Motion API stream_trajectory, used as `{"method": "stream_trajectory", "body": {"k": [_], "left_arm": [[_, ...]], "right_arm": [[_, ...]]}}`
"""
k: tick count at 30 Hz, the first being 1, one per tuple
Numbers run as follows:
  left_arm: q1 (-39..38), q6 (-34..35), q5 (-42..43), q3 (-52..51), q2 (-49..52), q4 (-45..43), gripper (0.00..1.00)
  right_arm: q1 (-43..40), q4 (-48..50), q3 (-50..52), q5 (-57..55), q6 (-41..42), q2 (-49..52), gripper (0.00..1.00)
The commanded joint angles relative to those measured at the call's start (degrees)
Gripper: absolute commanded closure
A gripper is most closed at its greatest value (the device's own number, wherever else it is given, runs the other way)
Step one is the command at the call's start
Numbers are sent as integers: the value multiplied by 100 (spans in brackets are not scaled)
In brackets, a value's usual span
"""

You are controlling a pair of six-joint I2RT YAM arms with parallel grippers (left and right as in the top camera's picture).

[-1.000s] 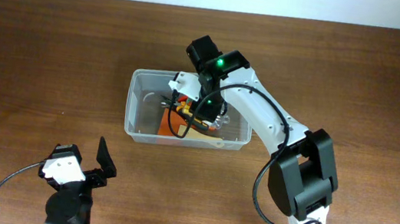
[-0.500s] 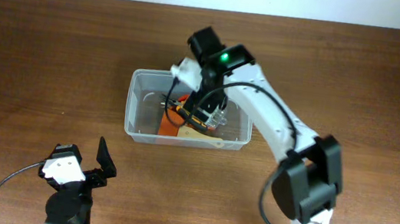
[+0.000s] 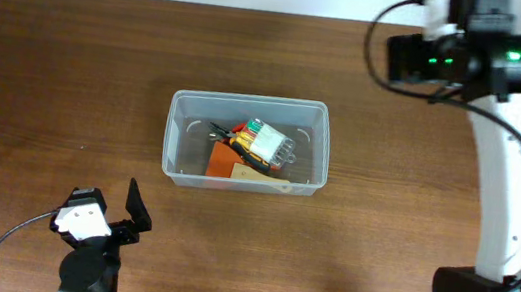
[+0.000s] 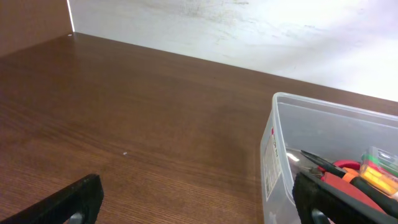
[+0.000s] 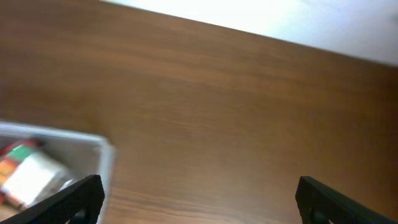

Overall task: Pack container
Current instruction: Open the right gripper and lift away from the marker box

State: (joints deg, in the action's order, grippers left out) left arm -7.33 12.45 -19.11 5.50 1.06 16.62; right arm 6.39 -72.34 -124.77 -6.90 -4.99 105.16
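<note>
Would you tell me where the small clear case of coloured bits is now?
Overhead, the small clear case of coloured bits lies inside the large clear plastic tub, right of its centre, beside the orange-handled tools.

The right arm [image 3: 507, 148] has withdrawn from inside the container [image 3: 173, 140] and now stands raised over the far right part of the table [image 3: 50, 58]. The right gripper [image 5: 198, 200], previously down among the contents, has its fingers spread wide and empty. The small clear case of coloured bits [image 3: 269, 143] now lies uncovered in the container
</note>
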Motion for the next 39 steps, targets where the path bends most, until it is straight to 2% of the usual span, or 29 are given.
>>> {"method": "stream_trajectory", "body": {"k": [1,9,31,35,39], "left_arm": [[-17,-50,-20,-17,-37,9,1],[-17,-50,-20,-17,-37,9,1],[-17,-50,-20,-17,-37,9,1],[-17,-50,-20,-17,-37,9,1],[-17,-50,-20,-17,-37,9,1]], "right_arm": [[-278,-133,-13,-70,251,42,1],[-671,-208,-11,-68,251,42,1],[-754,-205,0,-70,251,79,1],[-647,-205,0,-70,251,-264,1],[-306,-205,0,-70,251,-1029,1]]}}
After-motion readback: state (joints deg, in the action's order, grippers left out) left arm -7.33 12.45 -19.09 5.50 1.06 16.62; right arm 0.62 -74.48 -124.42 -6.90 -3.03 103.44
